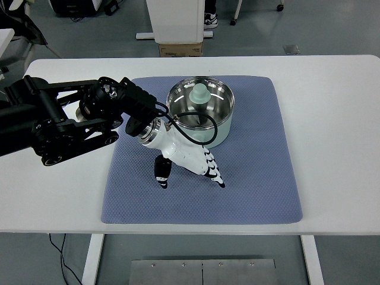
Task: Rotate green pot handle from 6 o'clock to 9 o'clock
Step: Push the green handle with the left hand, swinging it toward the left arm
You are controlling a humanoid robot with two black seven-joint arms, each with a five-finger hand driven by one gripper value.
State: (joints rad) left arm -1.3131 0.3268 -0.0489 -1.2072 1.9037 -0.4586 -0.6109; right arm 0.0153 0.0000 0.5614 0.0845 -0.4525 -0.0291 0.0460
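Observation:
The pale green pot (pixel 221 122) with a shiny steel inside stands on the back middle of a blue-grey mat (pixel 255 178). A pale green knob (pixel 200 93) shows inside it. The pot's handle is not visible; my left hand covers the pot's near, 6 o'clock side. My left hand (pixel 189 161), white with black-striped fingers, comes in from the left and lies low over the mat just in front of the pot. Its thumb (pixel 161 172) and fingers (pixel 212 169) are spread and point toward the near edge. I see nothing held in them.
The mat lies on a white table (pixel 332 119). My black left forearm (pixel 65 122) spans the table's left part, and a black cable (pixel 178 129) loops by the wrist. A cardboard box (pixel 180 49) and a white post stand behind the table. A person's shoe (pixel 210 21) shows at the top.

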